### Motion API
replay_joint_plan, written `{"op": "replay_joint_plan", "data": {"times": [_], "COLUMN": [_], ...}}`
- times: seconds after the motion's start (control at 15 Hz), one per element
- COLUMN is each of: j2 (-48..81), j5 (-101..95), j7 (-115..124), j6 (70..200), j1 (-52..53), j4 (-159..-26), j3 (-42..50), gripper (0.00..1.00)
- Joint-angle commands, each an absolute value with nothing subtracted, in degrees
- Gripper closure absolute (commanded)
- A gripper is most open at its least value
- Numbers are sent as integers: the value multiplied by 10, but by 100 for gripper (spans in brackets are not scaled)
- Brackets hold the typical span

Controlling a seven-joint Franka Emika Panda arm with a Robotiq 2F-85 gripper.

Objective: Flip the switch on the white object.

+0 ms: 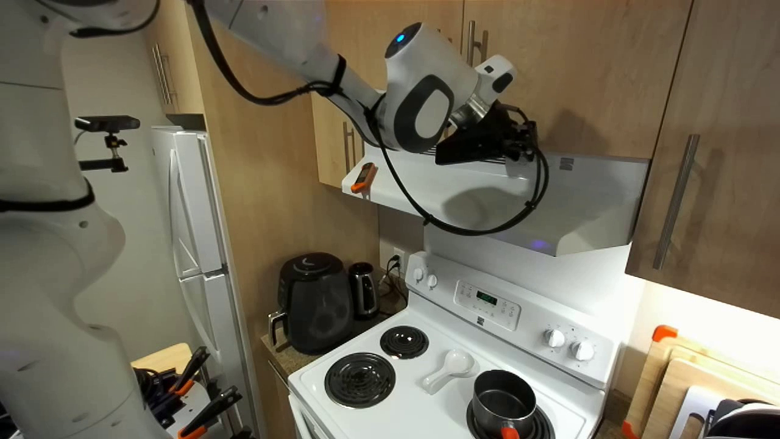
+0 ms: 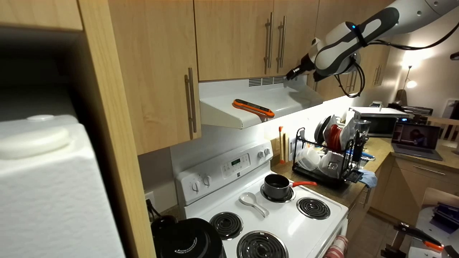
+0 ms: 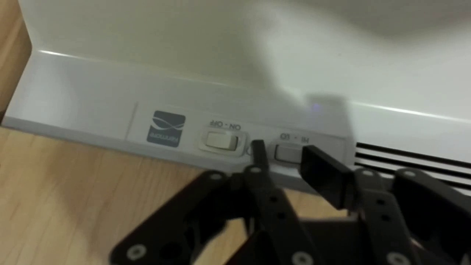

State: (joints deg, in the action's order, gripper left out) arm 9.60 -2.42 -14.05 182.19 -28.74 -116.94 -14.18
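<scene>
Facing the hood [image 2: 263,95] at its upper strip, the gripper [image 3: 283,151] has its fingers [image 3: 323,173] partly apart, gripping nothing, probably angled so one can press. On that strip sit the on-off switch [image 3: 222,141] and the hi-lo switch [image 3: 289,153]; whether the latter is touched I cannot tell. Cupboard doors [image 2: 233,43] crowd the hood's top edge; before its sloping front is more room.

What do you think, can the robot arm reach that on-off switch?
Probably yes: nothing covers the on-off switch in the wrist view, and the end effector looks close, though off to one side, so may need shifting.
</scene>
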Motion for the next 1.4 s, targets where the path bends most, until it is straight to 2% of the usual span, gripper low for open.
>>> {"op": "replay_joint_plan", "data": {"times": [0.0, 0.27, 0.4, 0.73, 0.8, 1.2, 1.33], "j2": [176, 212, 212, 203, 159, 160, 125], "j5": [-44, -38, -34, -41, -25, -25, -28], "j7": [-119, -102, -103, -97, -120, -119, -125], "j6": [1792, 1776, 1773, 1834, 1797, 1809, 1824], "j1": [-260, -223, -215, -187, -204, -192, -196], "j4": [-1089, -1041, -1037, -1060, -1097, -1102, -1142], "j3": [-99, -62, -57, -21, -43, -30, -31], "gripper": [36, 9, 1, 0, 0, 0, 0]}}
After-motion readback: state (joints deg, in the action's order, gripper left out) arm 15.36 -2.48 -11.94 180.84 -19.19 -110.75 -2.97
